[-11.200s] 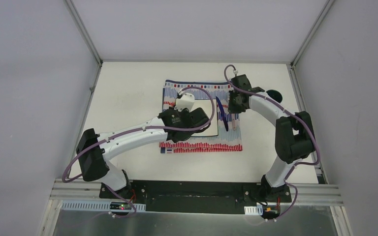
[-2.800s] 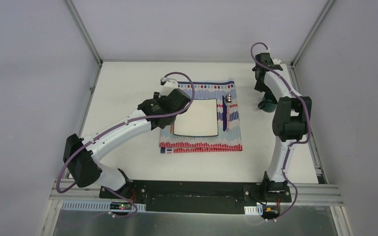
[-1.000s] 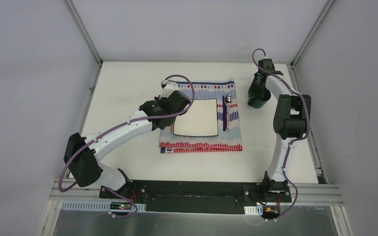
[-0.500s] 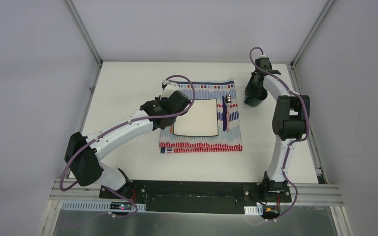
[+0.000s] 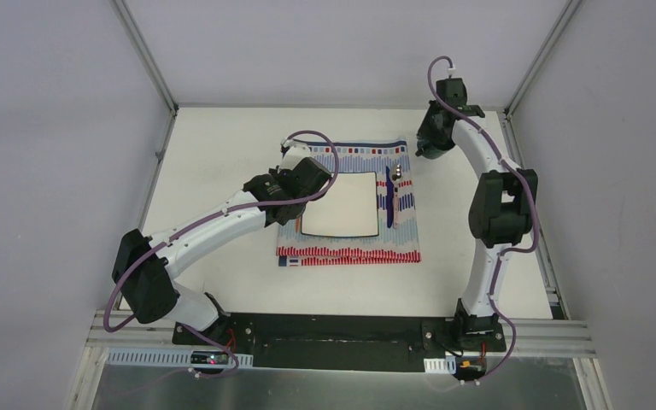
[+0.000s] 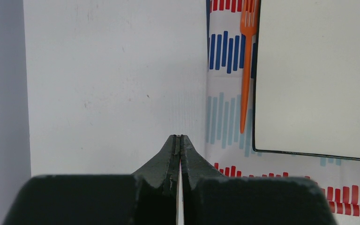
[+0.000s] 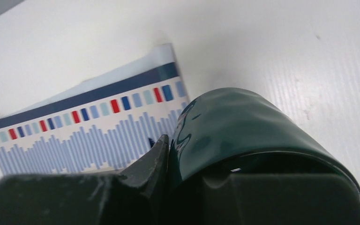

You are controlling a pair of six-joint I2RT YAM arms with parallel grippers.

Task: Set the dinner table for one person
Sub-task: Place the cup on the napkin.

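Currently, right end effector [image 5: 431, 147] clamped on green cup [image 7: 243, 126], upper right of top view, left end effector [image 6: 178, 140] pressed together over desk [image 6: 112, 84] beside striped cloth [image 6: 225, 51].

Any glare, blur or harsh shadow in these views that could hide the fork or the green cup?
Top external: soft, even light, no harsh shadows. Left wrist: the orange fork is sharp, with no glare. Right wrist: wavy bright reflections on the dark green cup, which crowds the lower frame; its outline stays clear.
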